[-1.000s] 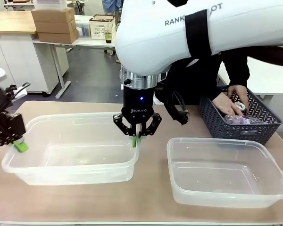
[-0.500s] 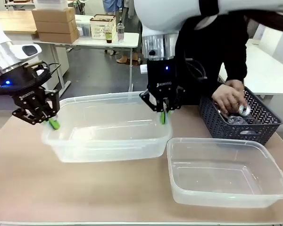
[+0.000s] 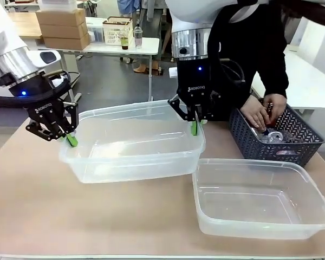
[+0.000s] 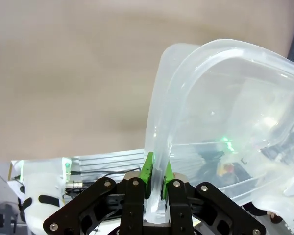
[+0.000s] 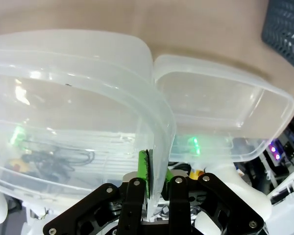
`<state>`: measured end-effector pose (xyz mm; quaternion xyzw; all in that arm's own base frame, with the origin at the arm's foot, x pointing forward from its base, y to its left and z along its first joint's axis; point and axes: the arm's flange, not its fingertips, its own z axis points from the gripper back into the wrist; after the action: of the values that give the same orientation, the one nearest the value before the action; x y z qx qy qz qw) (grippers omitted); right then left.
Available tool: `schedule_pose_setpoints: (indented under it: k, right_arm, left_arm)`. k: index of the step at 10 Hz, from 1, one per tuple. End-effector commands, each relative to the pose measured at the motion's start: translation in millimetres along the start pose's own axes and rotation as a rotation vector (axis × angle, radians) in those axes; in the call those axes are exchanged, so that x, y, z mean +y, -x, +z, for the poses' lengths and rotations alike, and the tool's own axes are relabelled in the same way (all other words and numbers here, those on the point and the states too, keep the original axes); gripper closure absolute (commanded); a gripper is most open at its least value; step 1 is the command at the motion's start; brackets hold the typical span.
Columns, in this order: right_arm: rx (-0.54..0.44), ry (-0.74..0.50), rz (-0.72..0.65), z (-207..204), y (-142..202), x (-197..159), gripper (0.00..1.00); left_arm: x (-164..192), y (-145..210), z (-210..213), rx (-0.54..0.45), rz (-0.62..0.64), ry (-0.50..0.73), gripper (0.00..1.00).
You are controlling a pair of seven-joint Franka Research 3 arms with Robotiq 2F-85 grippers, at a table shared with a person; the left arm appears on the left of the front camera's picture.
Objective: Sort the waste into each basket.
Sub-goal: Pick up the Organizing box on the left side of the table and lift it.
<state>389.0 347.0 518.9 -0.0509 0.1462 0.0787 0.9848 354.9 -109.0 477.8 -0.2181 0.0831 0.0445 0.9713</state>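
Over the table's (image 3: pixel 97 216) left half: one clear tub (image 3: pixel 131 164). Near right edge: second clear tub (image 3: pixel 248 161). Far right corner: lattice basket (image 3: pixel 271 150) holding the waste (image 3: pixel 274 136), a person's hands (image 3: pixel 258 115) inside. Left gripper (image 3: pixel 70 140) and right gripper (image 3: pixel 194 128), both marked ROBOTIQ, pinch the first tub's opposite rims.

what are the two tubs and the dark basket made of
Left tub and right tub: clear, glossy plastic, probably thin; the table shows through their walls and light glints on the rims. Basket: dark grey-blue lattice, matte, likely moulded plastic.
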Motion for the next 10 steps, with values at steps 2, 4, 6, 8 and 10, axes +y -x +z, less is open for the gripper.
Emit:
schedule_pose_setpoints:
  k: [2,4,6,8,10]
  right_arm:
    - [0.035,-0.032,0.014,-13,-8,-17,0.94]
    - [0.057,-0.062,-0.072,-23,-6,-58,0.94]
    - [0.045,-0.1,-0.152,-37,10,-94,0.94]
    - [0.022,-0.143,-0.194,-47,18,-114,0.94]
    - [-0.03,-0.162,-0.197,-55,18,-125,0.94]
  left_arm:
    - [0,0,0,0.0,0.0,0.0,0.93]
    - [-28,6,-9,-0.019,-0.11,-0.005,0.93]
    - [-69,0,-25,-0.016,-0.183,-0.044,0.93]
    - [-102,-17,-47,0.046,-0.172,-0.059,0.93]
    - [-117,-39,-53,0.102,-0.118,0.0,0.93]
